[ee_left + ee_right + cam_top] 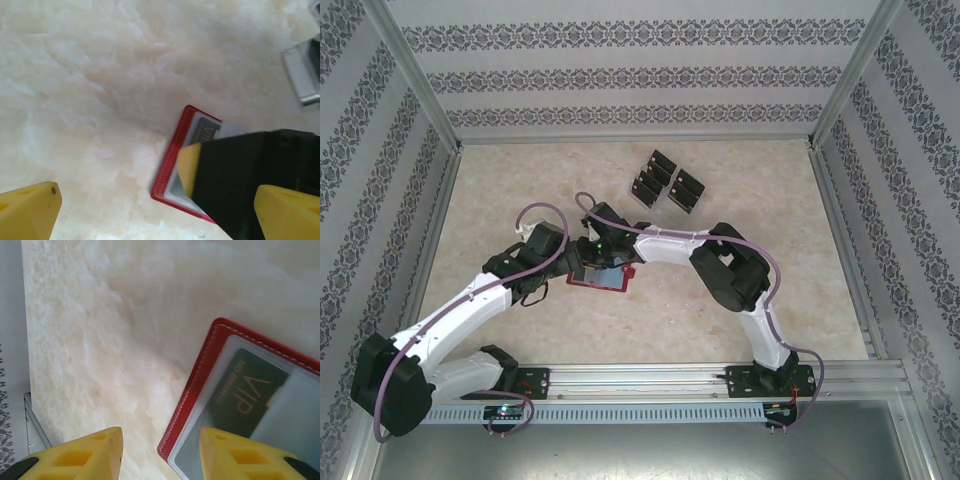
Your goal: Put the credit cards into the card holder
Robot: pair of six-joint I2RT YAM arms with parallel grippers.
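My left claw (157,192) gapes empty near the open holder (200,385) and my right claw (161,440), also open, overlaps its red edge, so a clumsy push may skid it across the tabletop (520,180), away from the cards (660,168) beyond.

Gold "VIP" on the dark card (245,390) inside the red card holder (195,390).

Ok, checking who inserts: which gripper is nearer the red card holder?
Right. The right gripper sits over the edge of the card holder, one finger above it; the left gripper hangs back, open, with the card holder ahead of its fingers.
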